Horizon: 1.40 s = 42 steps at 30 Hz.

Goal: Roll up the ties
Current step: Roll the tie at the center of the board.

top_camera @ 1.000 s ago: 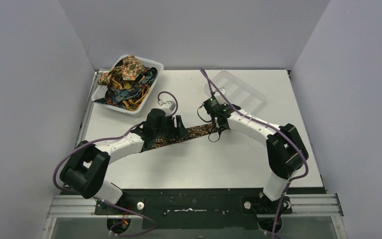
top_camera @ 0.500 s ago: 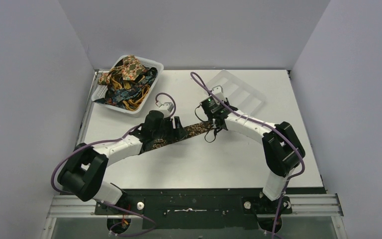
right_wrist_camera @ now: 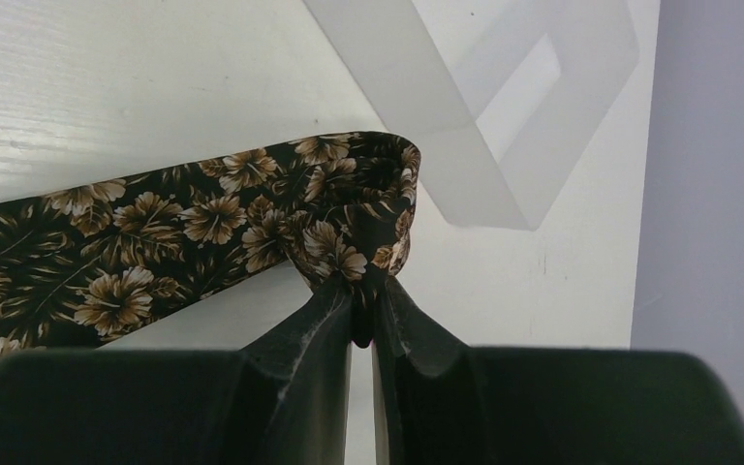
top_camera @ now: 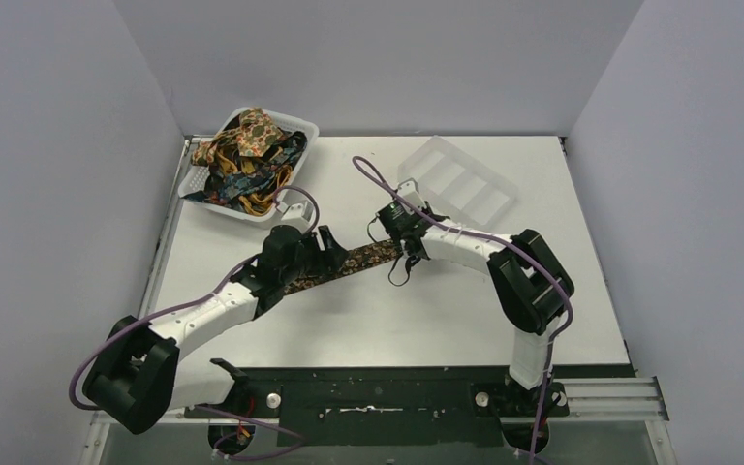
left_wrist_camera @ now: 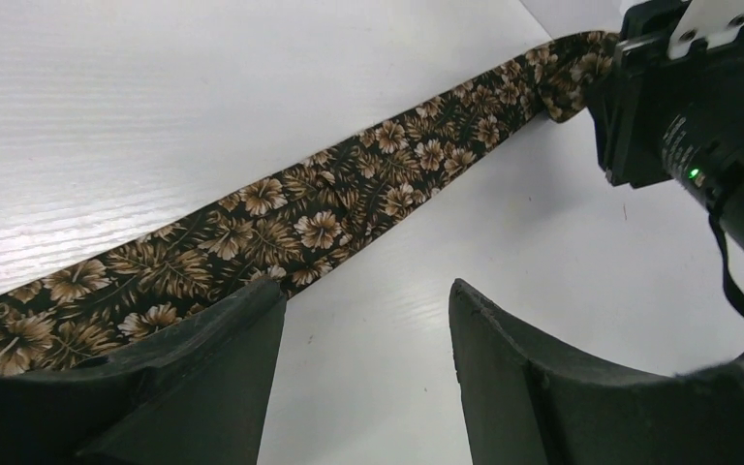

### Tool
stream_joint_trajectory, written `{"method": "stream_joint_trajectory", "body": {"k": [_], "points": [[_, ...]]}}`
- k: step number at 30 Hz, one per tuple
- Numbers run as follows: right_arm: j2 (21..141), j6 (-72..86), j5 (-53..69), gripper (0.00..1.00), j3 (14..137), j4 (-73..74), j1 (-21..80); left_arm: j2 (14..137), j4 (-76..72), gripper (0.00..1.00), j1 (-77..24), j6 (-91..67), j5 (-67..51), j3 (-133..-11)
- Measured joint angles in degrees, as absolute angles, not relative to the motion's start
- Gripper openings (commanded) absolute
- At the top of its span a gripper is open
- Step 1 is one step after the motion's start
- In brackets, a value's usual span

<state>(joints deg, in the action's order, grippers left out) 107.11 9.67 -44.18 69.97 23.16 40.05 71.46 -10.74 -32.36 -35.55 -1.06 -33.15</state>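
Bright even overhead light, soft shadows, mild glare on white table (left_wrist_camera: pixel 155 97)

surface: white table (top_camera: pixel 397 320) | on it: brown floral tie (top_camera: pixel 363 258) mid-table; white basket (top_camera: pixel 218 208) far-left; clear tray (top_camera: pixel 455 179) far-centre

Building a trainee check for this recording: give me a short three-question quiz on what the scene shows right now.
1. True or false: the right arm's fingers are shut on the folded end of the dark brown floral fabric tie.
2. The left arm's fingers are: A open, B shut on the tie, C out of view?
3. Fill in: the other patterned ties are piled in the ___.
Key: 1 true; 2 A; 3 white plastic basket.
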Motion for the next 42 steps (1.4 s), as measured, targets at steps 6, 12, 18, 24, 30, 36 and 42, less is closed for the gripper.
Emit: {"method": "stream_joint_trajectory", "body": {"k": [6,12,18,24,30,36,42], "points": [[109.4,8.5,-41.8,0.34,70.1,22.9,40.9,68.5,-9.5,0.6,-31.6,-35.9,1.8,-33.1],[109.4,6.3,-31.7,0.67,70.2,22.3,41.7,65.2,-8.7,0.61,-31.2,-36.7,3.8,-32.6],[102.7,5.4,-17.6,0.76,69.3,21.8,40.1,60.5,-8.1,0.62,-30.1,-38.8,5.9,-30.3],[87.8,11.2,1.7,0.78,64.0,15.7,23.2,63.2,-11.0,0.63,-30.3,-37.9,2.9,-30.3],[86.1,17.0,14.9,0.76,57.7,12.7,9.5,81.2,-9.9,0.68,-36.7,-28.1,-4.6,-44.8],[86.1,25.3,23.9,0.69,46.8,12.0,0.1,96.6,-8.4,0.68,-38.5,-19.4,-12.6,-62.7],[86.1,26.9,29.1,0.7,44.2,11.8,-2.7,109.5,-4.8,0.7,-38.4,-13.8,-17.4,-73.0]]}}
